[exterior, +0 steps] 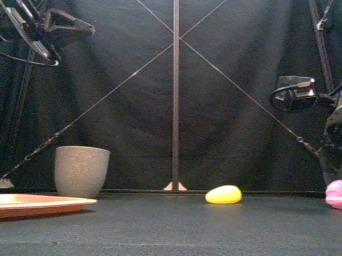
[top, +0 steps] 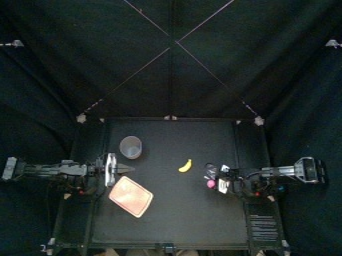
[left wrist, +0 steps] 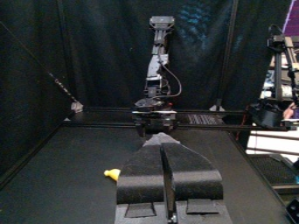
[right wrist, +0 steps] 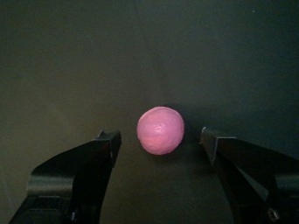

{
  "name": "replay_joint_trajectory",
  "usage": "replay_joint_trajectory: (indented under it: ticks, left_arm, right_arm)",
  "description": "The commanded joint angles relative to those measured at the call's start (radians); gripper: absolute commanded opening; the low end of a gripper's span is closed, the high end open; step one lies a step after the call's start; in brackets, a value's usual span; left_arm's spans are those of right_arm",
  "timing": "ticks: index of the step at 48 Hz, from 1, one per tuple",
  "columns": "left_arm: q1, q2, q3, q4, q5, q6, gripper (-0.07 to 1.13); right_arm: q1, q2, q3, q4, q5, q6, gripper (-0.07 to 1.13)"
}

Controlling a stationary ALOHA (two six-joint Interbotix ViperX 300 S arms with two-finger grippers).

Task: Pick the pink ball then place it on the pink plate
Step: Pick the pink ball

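While the pink ball (right wrist: 162, 130) lies at the right of the table (top: 174, 212), the right gripper (right wrist: 162, 140) has its jaws spread wide, one each side of it. The pink plate (top: 131, 197) sits on the left beside the left gripper (left wrist: 165, 171), whose jaws are pressed together.

The left arm (top: 54, 170) enters from the left edge of the top view and lies nearly level, and the left gripper (left wrist: 165, 144) has its two jaws pressed together, with only a thin line between them. The right arm (top: 283, 174) enters from the right edge, and the right gripper (right wrist: 160, 140) points downward with its jaws standing wide apart, one at the lower left and one at the lower right of the right wrist view. In the front view the left arm is high in the upper left corner, while the right arm hangs along the right edge.
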Motion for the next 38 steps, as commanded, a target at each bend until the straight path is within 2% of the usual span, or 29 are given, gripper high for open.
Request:
replay_joint_trajectory:
  ticks: [1, 27, 32, 38]
  left_arm:
    - [0.003, 0.006, -0.020, 0.003, -0.011, 0.002, 0.07]
    - [0.041, 0.005, -0.014, 0.002, -0.005, -0.002, 0.07]
    - [0.041, 0.005, -0.014, 0.002, -0.002, -0.002, 0.07]
    - [0.041, 0.005, -0.015, 0.000, -0.002, -0.002, 0.07]
  right_arm:
    - [0.012, 0.020, -0.023, 0.008, -0.003, 0.000, 1.03]
    - [0.031, 0.183, -0.083, 0.041, 0.000, 0.000, 1.01]
    - [0.035, 0.201, -0.095, 0.041, 0.000, 0.000, 0.95]
    - [0.037, 0.204, -0.104, 0.038, 0.000, -0.002, 0.80]
